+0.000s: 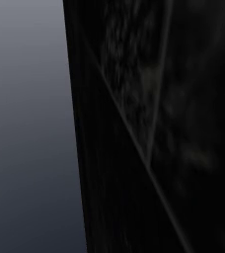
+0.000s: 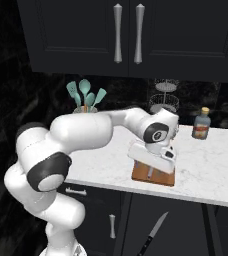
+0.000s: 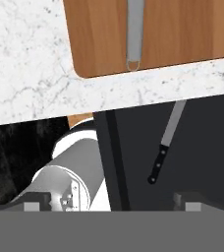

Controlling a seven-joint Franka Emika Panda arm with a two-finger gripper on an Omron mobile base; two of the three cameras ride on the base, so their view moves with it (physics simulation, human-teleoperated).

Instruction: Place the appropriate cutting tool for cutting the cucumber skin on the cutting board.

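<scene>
the peeler (image 3: 135, 34) lies on the cutting board (image 3: 192, 29), its grey metal handle pointing at the board's near edge and ending in a small loop; its blade end is cut off by the frame. the board sits on the white marble counter (image 2: 211, 170), close to the front edge. my gripper (image 2: 162, 159) hangs just over the board with nothing between my fingertips (image 3: 187, 199), which stand well apart. below the counter, in an open dark drawer (image 2: 181, 225), a knife (image 2: 153, 233) with a black handle shows, tilted; it rests on the drawer's bottom. a jar of teal utensils (image 2: 85, 97) and a bottle (image 2: 202, 123) stand at the far side of the counter.
</scene>
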